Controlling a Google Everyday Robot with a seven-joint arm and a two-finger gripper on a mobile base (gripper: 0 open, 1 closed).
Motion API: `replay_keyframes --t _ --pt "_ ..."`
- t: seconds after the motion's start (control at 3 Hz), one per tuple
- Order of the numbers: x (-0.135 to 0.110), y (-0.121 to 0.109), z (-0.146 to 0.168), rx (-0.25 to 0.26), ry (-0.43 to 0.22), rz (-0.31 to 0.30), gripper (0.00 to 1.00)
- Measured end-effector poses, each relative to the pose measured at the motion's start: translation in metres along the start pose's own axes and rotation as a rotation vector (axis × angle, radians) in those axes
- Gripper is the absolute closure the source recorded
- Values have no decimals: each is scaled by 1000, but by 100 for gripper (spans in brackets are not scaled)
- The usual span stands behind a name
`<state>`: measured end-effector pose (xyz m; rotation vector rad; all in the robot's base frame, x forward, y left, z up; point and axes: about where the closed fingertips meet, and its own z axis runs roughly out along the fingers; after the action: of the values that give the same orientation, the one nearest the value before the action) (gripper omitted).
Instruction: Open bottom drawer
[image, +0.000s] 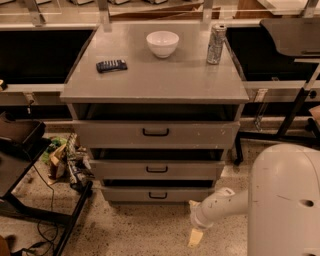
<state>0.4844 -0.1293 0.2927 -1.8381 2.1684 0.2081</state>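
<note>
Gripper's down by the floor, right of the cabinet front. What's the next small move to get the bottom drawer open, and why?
Probably move the gripper up and left toward the handle of the bottom drawer. The gripper hangs low near the floor, below and right of the handle and clear of the drawer front, so it likely has to line up with the handle before any pull.
</note>
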Motion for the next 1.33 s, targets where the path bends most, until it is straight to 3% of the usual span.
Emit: replay_keyframes --t 0.67,1.33 --pt "-1 -13 6 29 -5 -2 0" --pt "20 -72 47 87 57 -46 0"
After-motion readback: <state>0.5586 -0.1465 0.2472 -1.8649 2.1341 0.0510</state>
